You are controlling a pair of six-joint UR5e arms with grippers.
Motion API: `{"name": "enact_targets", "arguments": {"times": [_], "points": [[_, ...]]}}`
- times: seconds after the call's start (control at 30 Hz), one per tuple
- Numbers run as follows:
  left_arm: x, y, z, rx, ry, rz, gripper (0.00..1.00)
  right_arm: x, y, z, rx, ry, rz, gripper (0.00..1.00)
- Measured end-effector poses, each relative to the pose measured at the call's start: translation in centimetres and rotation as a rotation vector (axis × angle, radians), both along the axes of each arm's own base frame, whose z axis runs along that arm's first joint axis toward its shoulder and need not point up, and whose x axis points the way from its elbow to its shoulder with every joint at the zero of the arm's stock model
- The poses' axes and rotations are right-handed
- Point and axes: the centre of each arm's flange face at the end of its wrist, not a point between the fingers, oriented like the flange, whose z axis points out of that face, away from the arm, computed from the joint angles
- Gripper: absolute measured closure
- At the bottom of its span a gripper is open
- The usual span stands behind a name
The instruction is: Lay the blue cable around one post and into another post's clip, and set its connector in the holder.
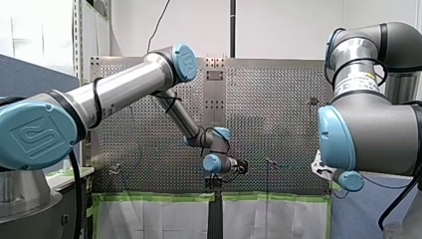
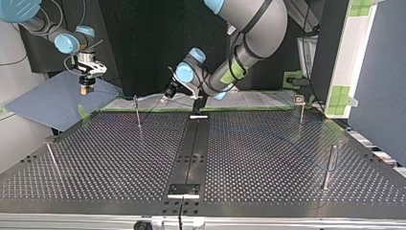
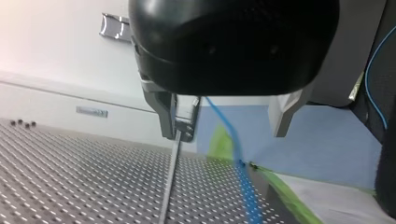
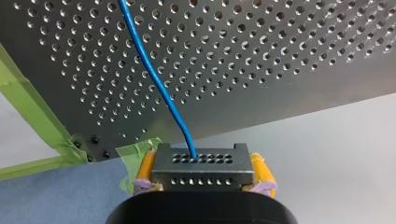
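In the left wrist view my left gripper is open, its metal fingers wide apart. The blue cable runs down between them to the table edge, touching neither. A thin post with a clip stands against one finger. Whether the cable sits in that clip is hidden. In the right wrist view my right gripper is shut on the dark connector, yellow pads on both sides. Its cable leads off over the perforated table. In the top view my right gripper hangs off the table's far left corner.
In the top view, posts stand at far left, far right, near right and near left. A black strip runs down the table's middle, with a bracket at its near end. Green tape lines the table edge.
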Motion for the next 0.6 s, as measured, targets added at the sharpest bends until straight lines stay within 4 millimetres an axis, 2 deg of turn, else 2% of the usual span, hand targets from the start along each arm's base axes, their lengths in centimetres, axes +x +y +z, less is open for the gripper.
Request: {"name": "enact_targets", "arguments": {"times": [0.27, 0.6], "points": [[-1.6, -0.6, 2.8, -0.031, -0.055, -0.024, 0.0, 0.4, 0.1, 0.0, 0.0, -0.005, 0.006, 1.0], [-6.8, -2.6, 6.1, -0.048, -0.096, -0.053, 0.0, 0.7, 0.1, -0.2, 0.003, -0.019, 0.017, 1.0]]}}
